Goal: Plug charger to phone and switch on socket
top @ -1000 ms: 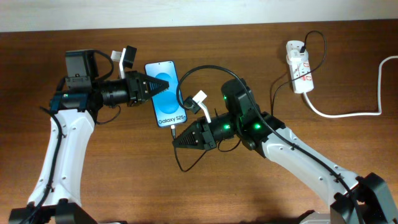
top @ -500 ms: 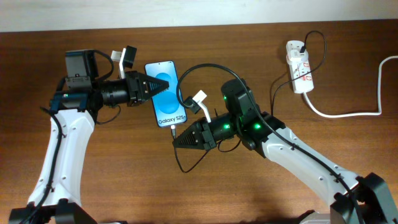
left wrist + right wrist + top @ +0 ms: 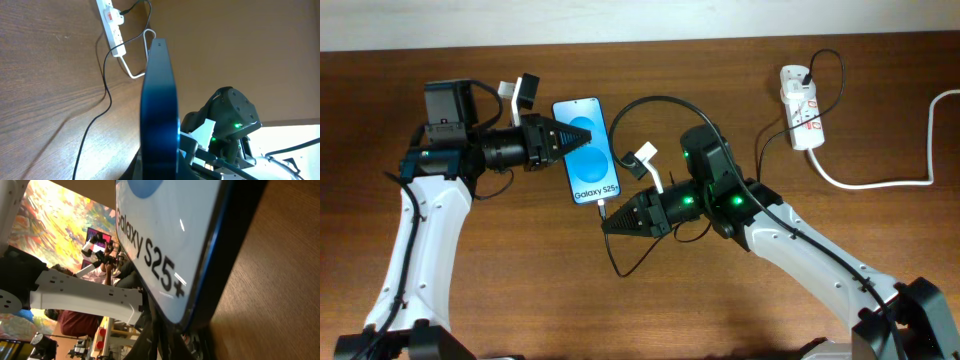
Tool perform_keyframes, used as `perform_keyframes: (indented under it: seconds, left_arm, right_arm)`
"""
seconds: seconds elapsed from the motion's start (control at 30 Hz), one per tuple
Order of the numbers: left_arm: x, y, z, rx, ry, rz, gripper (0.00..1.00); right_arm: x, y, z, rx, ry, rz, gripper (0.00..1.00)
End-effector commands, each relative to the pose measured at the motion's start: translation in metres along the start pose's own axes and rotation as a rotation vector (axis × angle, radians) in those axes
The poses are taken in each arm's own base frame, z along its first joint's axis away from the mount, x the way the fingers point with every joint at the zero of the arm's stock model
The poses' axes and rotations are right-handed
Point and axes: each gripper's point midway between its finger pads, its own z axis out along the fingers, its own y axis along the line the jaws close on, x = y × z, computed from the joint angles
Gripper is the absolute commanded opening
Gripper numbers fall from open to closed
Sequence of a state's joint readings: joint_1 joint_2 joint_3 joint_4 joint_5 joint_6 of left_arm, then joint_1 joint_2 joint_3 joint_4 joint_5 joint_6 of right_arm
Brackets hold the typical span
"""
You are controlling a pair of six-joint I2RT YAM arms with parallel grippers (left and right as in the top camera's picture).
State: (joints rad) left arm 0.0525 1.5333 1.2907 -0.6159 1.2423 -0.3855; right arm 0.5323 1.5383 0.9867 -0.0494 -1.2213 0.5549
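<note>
Worktop: brown wood-grain worktop (image 3: 520, 300) carries everything; a pale band runs along its far edge.
Right pincer: the right pincer (image 3: 607, 224) is nearest the front and points left and slightly to the front, close to the phone's bottom edge. It is clenched on the charger just behind the connector tip.
Charger: the thin black charger (image 3: 658, 99) has its light connector tip at the phone's bottom edge. Whether the tip is seated cannot be told. The cable loops forward under the right pincer, passes under the right arm and runs off to the socket.
Phone, position: the phone (image 3: 590, 160) is left of centre, between the two pincers. Whether it rests flat or is lifted cannot be told.
Phone, axis: its long axis runs front to back, leaning slightly left at the far end. The bottom edge faces the front.
Phone, appearance: a slim slab with a dark rim and a bright blue screen facing up. Dark "Galaxy S25+" lettering crosses its lower part. The left wrist view shows it edge-on (image 3: 160, 110).
Left pincer: the left pincer (image 3: 563, 141) points right and is clamped over the phone's left long edge.
Socket: the white socket (image 3: 802, 108) lies at far right, well apart from the phone, with its long axis front to back. It has red marks and a black plug at its far end.
Cord: a thick white cord (image 3: 880, 184) leaves the socket's near end and runs to the right edge.
</note>
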Motion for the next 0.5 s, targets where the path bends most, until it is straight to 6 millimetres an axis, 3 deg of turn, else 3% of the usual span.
perform_keyframes:
  seconds: [0.0,0.47]
  left_arm:
    - [-0.0011,-0.0193,-0.0022,0.048,0.008,0.060,0.00]
    - [-0.0012,-0.0192,-0.0022,0.047,0.008,0.060,0.00]
  right_arm:
    - [-0.0015,-0.0007,0.0003,-0.001,-0.001,0.002,0.04]
    - [0.0030,0.0066,0.0001,-0.044,0.026,-0.002,0.04]
